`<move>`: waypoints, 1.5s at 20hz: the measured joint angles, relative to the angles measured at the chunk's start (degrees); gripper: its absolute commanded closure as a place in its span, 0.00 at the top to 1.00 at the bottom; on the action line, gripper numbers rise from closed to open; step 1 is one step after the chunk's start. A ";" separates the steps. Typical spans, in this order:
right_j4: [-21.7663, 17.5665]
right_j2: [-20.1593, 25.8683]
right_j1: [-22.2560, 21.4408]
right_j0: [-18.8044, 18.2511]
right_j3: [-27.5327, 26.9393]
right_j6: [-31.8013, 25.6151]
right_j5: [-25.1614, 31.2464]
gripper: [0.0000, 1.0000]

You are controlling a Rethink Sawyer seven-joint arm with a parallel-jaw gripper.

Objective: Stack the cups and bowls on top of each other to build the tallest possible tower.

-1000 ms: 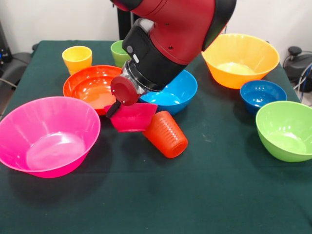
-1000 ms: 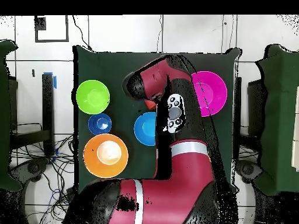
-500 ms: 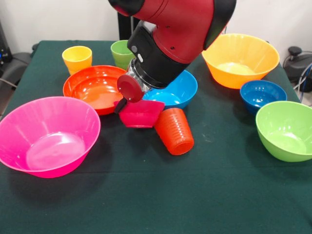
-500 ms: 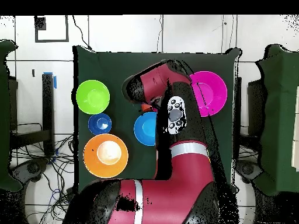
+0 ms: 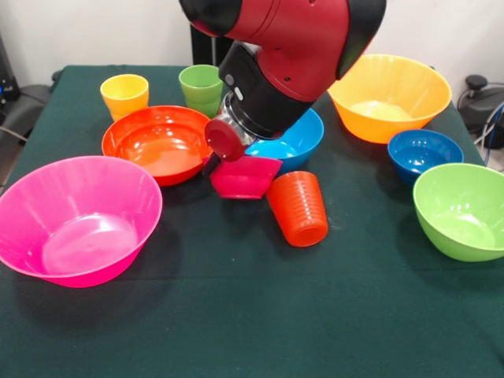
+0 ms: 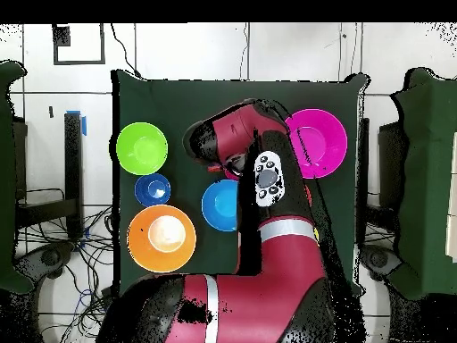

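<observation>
My gripper [image 5: 214, 166] is shut on the left rim of the small magenta bowl [image 5: 246, 178], which is held tilted just above the cloth in front of the medium blue bowl [image 5: 298, 139]. The ribbed orange-red cup [image 5: 300, 209] lies tipped over against the magenta bowl's right side. The large pink bowl [image 5: 75, 219] stands alone at the near left, with nothing stacked in it. In the overhead view the arm [image 6: 259, 170] hides the gripper, the magenta bowl and the cups; the pink bowl [image 6: 323, 141] and blue bowl [image 6: 218, 205] show beside it.
The wide red-orange bowl [image 5: 156, 142] sits left of the gripper, with the yellow cup [image 5: 124, 95] and light green cup [image 5: 201, 86] behind it. On the right stand the yellow-orange bowl [image 5: 388, 96], the small dark blue bowl [image 5: 425, 153] and the lime green bowl [image 5: 461, 209].
In the front view the gripper has carried the magenta bowl to the right and slightly back. The orange-red cup has been pushed right ahead of it, and the blue bowl nudged slightly right.
</observation>
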 measured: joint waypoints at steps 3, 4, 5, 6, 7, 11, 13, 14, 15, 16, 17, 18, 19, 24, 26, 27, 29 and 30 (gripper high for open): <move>0.61 -0.01 0.00 0.00 0.66 0.00 0.00 0.00; 0.83 -0.03 0.00 0.00 0.85 0.00 0.00 0.00; 1.11 -0.03 -0.01 -0.01 1.09 0.00 0.00 0.00; 1.28 -0.03 0.00 0.00 1.28 0.00 0.00 0.00; 1.51 -0.03 -0.01 0.00 1.58 0.00 0.00 0.00; 1.96 -0.03 0.07 -0.01 2.31 0.00 0.00 0.00; 2.57 0.04 0.11 -0.21 2.86 0.00 0.00 0.00; 3.40 0.24 0.14 -0.62 3.43 0.00 -0.01 0.00; 3.81 0.34 0.15 -0.84 3.70 0.00 0.00 0.00; 4.00 0.39 0.16 -0.95 3.83 0.00 -0.02 0.00; 4.41 0.50 0.18 -1.23 4.15 0.00 -0.08 0.00; 4.91 0.62 0.20 -1.65 4.68 0.00 -0.43 0.00; 5.41 0.66 0.19 -2.12 5.60 0.00 -1.44 1.00; 6.22 0.99 0.19 -2.80 6.66 0.00 -2.79 1.00; 6.96 1.47 0.19 -3.68 7.78 0.00 -4.26 1.00; 7.16 1.67 0.18 -4.02 8.14 0.00 -4.77 1.00; 7.60 2.28 0.19 -4.97 9.03 0.00 -6.37 1.00; 7.77 2.59 0.18 -5.43 9.47 0.00 -7.26 1.00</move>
